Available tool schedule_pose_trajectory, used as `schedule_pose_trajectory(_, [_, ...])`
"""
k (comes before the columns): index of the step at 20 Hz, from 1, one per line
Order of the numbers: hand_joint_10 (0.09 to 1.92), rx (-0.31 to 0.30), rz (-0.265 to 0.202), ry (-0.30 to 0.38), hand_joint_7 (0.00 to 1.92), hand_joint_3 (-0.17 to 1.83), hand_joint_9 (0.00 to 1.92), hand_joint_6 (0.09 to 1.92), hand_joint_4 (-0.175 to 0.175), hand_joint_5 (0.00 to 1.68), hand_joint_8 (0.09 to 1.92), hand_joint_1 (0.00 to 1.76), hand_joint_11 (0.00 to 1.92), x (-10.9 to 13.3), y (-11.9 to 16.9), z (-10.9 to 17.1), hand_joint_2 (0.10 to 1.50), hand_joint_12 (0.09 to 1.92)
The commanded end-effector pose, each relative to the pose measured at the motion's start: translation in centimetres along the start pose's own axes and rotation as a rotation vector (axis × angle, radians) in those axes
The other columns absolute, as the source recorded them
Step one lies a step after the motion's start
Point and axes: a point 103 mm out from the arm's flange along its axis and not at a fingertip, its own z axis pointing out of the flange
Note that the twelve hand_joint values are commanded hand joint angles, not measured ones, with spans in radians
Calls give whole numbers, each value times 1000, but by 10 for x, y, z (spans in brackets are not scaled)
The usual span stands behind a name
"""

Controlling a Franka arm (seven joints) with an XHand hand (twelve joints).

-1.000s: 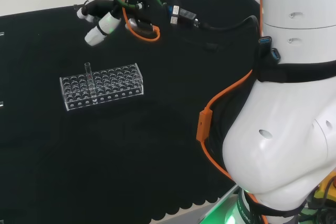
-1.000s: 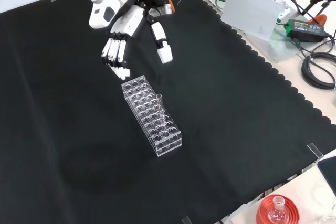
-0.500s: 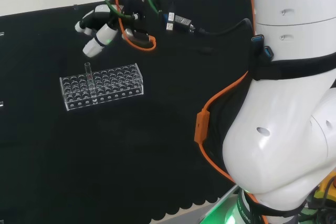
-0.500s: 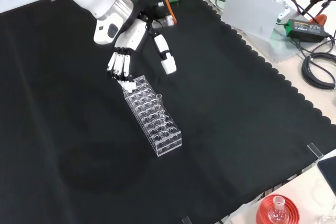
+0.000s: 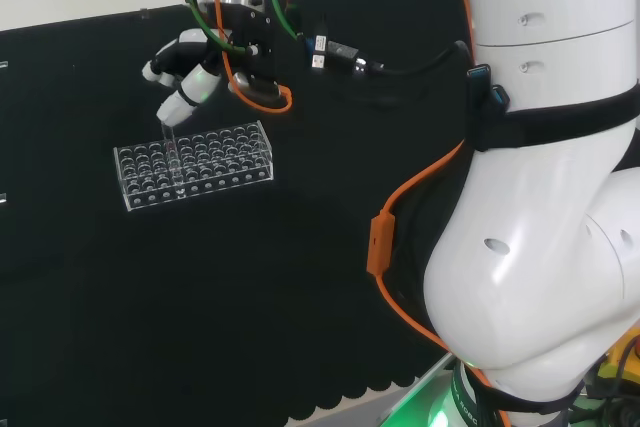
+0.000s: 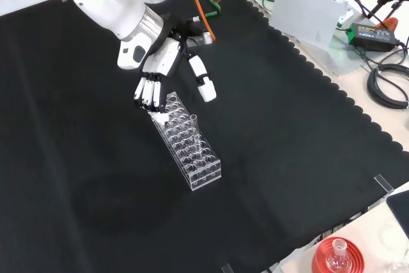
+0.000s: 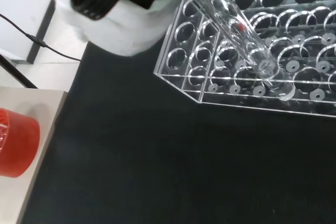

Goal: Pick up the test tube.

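Observation:
A clear test tube (image 5: pixel 168 144) stands upright in a clear plastic rack (image 5: pixel 215 173) on the black cloth. In the front view the tube (image 6: pixel 193 121) rises from the rack (image 6: pixel 198 160) near its middle. The hand (image 5: pixel 187 65) hovers just above the tube's rim, open, fingers fairly straight and thumb spread. From the front, the hand (image 6: pixel 162 62) has its fingertips (image 6: pixel 152 96) over the rack's far end and its thumb (image 6: pixel 206 85) off to the right, holding nothing. The wrist view shows the tube (image 7: pixel 242 34) leaning across the rack (image 7: pixel 210 86), beside a blurred white part of the hand (image 7: pixel 131 14).
A red ribbed stand (image 6: pixel 337 257) with a flask sits off the cloth at the front view's lower right; it shows too in the wrist view (image 7: pixel 16 141). A white sheet (image 6: pixel 307 14), a power adapter (image 6: pixel 365 31) and cables lie beyond the cloth's scalloped edge.
The hand has come down and toward the rack, from a little higher up to just above the tube. Rack and tube have stayed put.

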Motion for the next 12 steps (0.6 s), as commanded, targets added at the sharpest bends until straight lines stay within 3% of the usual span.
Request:
schedule_pose_trajectory(1, [953,6,8,8,301,683,293,264,-5,436,879,1027,0,-7,6,7,598,1565])
schedule_pose_trajectory(6, [954,16,12,22,317,687,303,288,-8,458,882,1035,0,-12,11,16,598,1566])
schedule_pose_trajectory(12, [944,30,9,35,339,701,318,504,-14,428,874,1043,7,-13,17,29,592,1567])
